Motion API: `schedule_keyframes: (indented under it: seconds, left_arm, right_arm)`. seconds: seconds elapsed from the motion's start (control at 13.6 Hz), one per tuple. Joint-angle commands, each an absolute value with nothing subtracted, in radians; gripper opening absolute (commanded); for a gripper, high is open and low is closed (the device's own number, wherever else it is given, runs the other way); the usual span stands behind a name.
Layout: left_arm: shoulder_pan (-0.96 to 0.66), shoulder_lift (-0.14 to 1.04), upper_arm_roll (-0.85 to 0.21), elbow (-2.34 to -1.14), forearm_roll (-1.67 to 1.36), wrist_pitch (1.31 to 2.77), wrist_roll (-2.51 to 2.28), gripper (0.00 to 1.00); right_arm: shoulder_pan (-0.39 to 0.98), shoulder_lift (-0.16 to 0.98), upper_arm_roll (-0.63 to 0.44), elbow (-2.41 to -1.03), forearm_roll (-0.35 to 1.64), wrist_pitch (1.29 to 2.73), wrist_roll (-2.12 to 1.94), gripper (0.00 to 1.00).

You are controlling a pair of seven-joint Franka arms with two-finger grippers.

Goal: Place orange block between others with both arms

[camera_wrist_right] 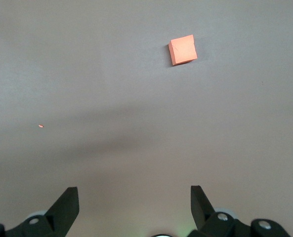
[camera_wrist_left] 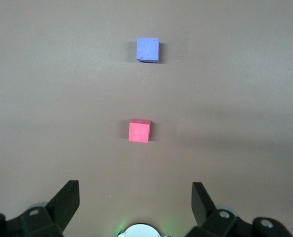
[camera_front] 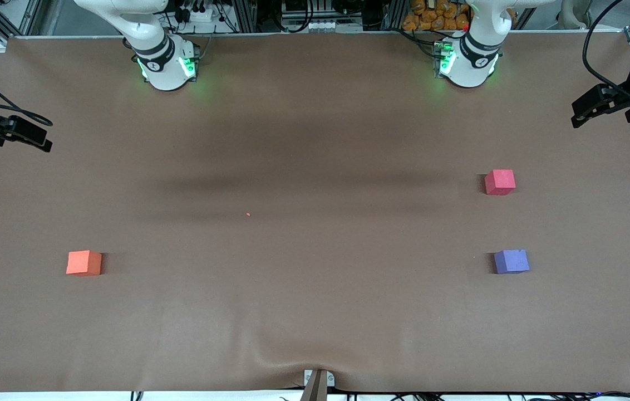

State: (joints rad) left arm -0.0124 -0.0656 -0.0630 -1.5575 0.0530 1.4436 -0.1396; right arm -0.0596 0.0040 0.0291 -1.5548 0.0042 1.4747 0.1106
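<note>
I see the matte orange foam cube (camera_front: 84, 263) flat at the right arm's end; red-pink cube (camera_front: 500, 182) and purple-blue cube (camera_front: 511, 261) sit apart at the left arm's.

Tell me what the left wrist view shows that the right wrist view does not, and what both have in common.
Only the left wrist view shows the red-pink cube and the purple-blue cube, set apart from each other on the table, with the left gripper open and empty.

Only the right wrist view shows the orange block and a tiny orange speck, with the right gripper open and empty.

Both show the brown table cover and a pair of black fingers spread wide, touching nothing.
</note>
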Motion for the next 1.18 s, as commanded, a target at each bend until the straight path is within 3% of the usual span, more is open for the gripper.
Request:
schedule_keyframes:
  seconds: [0.0,0.66,1.1]
  left_arm:
    - [-0.005,-0.061,-0.069,-1.542,0.069,1.443,-0.127,1.00]
    - [0.003,-0.046,-0.069,-1.526,0.077,1.437,-0.126,1.00]
    - [0.003,-0.046,-0.069,-1.531,0.069,1.437,-0.126,1.00]
  right_arm:
    - [-0.061,-0.005,0.031,-1.562,-0.006,1.471,0.112,1.00]
    - [-0.072,0.009,0.031,-1.577,-0.006,1.471,0.110,1.00]
    - [-0.113,0.165,0.028,-1.586,-0.011,1.528,0.098,1.00]
